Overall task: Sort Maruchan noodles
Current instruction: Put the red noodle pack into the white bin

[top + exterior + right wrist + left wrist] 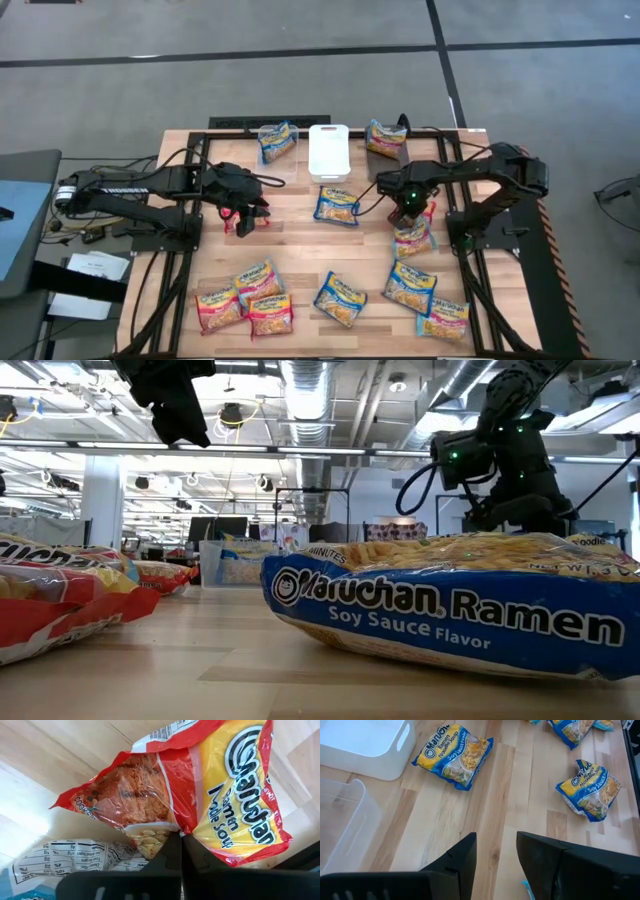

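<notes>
The white bin (328,150) sits at the far middle of the wooden worktop (300,250) and serves as the landmark. Just right of and nearer than it, the right gripper (408,212) is down on a red-trimmed Maruchan packet (210,795); its fingers (172,852) are pressed together, pinching the packet's edge. That packet lies on the worktop, partly over another packet showing its white nutrition label (75,857). Left of the bin, the left gripper (243,213) hangs above the worktop, its fingers (462,857) parted and holding nothing. A blue soy sauce packet (336,205) lies just in front of the bin. One packet (277,140) sits in the clear bin to its left, another (385,138) in the dark bin to its right. More packets (250,300) are scattered along the near edge, well apart from the bin.
</notes>
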You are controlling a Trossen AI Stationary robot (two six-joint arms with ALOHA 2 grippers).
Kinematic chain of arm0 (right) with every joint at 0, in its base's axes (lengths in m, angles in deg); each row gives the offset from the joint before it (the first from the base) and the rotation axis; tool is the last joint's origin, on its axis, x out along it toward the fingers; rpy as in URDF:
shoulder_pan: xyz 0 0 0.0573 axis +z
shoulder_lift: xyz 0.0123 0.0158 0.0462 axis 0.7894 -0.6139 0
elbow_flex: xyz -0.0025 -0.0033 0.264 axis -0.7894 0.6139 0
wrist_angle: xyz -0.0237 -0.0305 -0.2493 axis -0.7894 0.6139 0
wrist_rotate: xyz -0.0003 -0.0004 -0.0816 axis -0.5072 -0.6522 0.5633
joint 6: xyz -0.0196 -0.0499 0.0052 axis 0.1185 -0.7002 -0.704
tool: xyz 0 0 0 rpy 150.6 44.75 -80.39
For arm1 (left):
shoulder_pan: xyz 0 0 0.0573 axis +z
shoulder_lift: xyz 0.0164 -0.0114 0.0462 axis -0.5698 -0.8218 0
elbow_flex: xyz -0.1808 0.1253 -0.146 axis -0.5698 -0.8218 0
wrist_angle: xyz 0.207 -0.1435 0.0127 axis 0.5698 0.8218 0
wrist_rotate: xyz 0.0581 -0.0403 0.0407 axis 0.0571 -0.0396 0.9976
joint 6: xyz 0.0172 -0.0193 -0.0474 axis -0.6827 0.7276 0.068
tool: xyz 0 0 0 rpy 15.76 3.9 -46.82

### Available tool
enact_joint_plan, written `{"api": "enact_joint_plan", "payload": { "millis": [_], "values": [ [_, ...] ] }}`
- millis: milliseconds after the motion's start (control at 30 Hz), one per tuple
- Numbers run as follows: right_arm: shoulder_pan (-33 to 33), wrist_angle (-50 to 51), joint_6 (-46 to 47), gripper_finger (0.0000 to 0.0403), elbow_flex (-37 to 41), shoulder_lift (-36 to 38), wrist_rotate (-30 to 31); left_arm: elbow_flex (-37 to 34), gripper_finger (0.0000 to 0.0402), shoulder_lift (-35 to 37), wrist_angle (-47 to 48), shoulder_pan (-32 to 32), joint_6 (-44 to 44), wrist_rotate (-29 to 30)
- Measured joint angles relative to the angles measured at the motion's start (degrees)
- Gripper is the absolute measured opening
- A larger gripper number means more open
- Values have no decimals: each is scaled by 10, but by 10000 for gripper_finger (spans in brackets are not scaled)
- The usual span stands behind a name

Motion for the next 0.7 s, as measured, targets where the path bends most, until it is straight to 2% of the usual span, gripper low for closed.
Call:
{"api": "enact_joint_plan", "payload": {
  "millis": [333,700],
  "values": [
    [79,30,42,3,-62,-2,57,0,125,0,0,0,-1,27],
    [139,36,69,2,-115,0,75,0,125,0,0,0,-1,27]
  ]
}}
